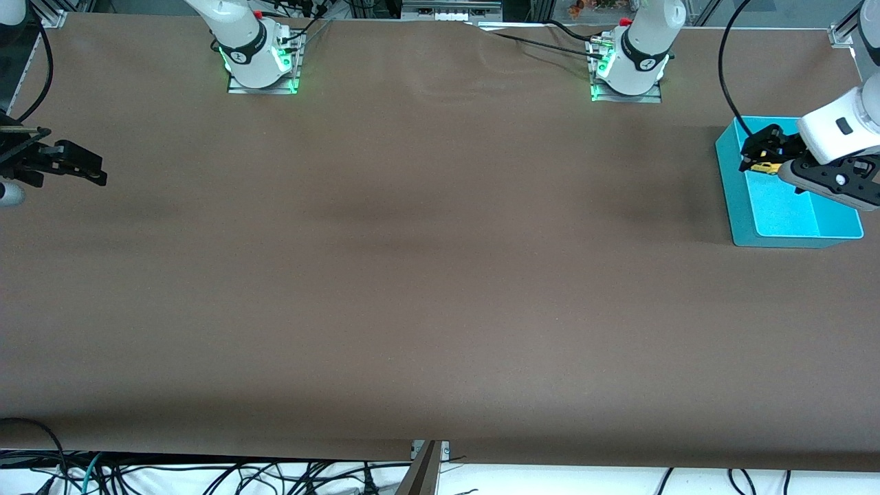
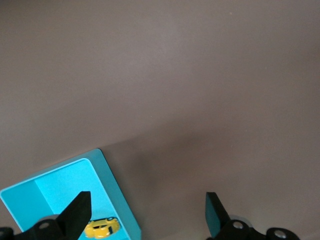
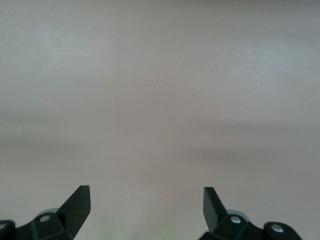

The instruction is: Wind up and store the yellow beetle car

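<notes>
- worktop (image 1: pixel 412 275): brown cover.
- bin (image 1: pixel 790 220): turquoise, at the left arm's end of the worktop.
- left claw (image 1: pixel 760 152): spread wide over the bin, grasping nothing.
- right claw (image 1: pixel 82 167): spread wide, empty, waits over the right arm's end of the worktop.
- yellow car (image 2: pixel 101 228): lies inside the bin, under the left claw.

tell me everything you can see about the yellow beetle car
The yellow beetle car is a tiny glossy toy with a rounded body and dark windows. It lies inside the turquoise bin at the left arm's end of the table, close to one wall. The left end effector hangs over it with fingers spread apart, not gripping it. Whether the car touches the wall cannot be told.
</notes>
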